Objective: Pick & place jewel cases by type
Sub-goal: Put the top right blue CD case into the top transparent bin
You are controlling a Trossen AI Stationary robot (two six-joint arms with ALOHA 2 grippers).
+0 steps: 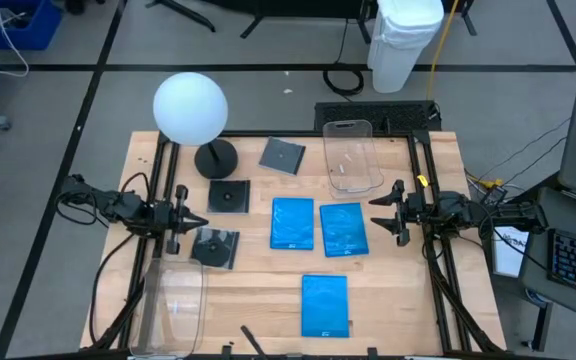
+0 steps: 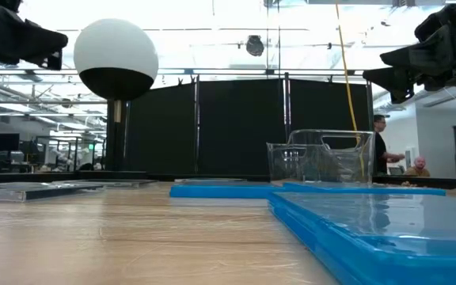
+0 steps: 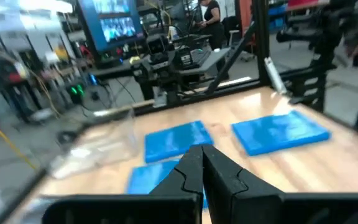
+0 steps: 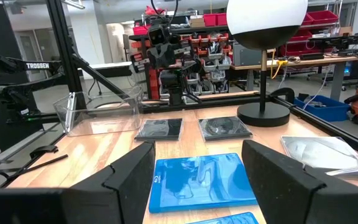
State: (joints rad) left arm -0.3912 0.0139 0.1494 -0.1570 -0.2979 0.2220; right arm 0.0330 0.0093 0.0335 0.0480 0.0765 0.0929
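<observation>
Fingers of the right gripper (image 1: 380, 212) stood wide (empty), facing the nearest blue case (image 1: 343, 228), apparently ready to grasp; left gripper (image 1: 196, 222) sat closed.

"TROSSEN" on left arm (image 4: 42, 65)

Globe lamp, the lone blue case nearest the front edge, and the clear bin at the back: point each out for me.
Globe lamp (image 1: 190, 107), high view, middle of the white globe.
Lone blue case (image 1: 325, 305), high view, centre of its cover.
Clear bin at the back (image 1: 352, 157), high view, its clear floor.
</observation>
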